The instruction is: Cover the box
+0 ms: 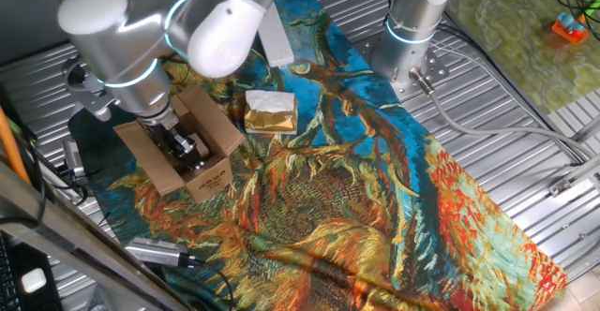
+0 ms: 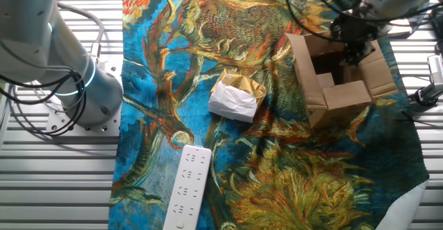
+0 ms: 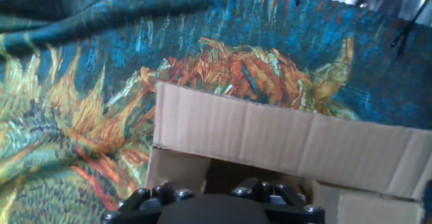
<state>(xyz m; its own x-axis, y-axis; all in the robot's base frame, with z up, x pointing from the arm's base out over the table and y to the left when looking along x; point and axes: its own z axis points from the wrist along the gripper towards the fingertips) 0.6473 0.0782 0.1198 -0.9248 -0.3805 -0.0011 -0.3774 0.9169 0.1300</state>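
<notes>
Hovering inside the open box (image 2: 339, 91), the tool (image 2: 353, 50) hides its jaws; their spread cannot be told.

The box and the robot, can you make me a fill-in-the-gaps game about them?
1. The box is made of brown ____.
2. The top of the box is ____, its flaps not folded shut.
3. The tool hangs right over the ____.
4. The gold and white packet lies on the cloth, ____ the box.

Missing words: cardboard; open; box; outside
</notes>
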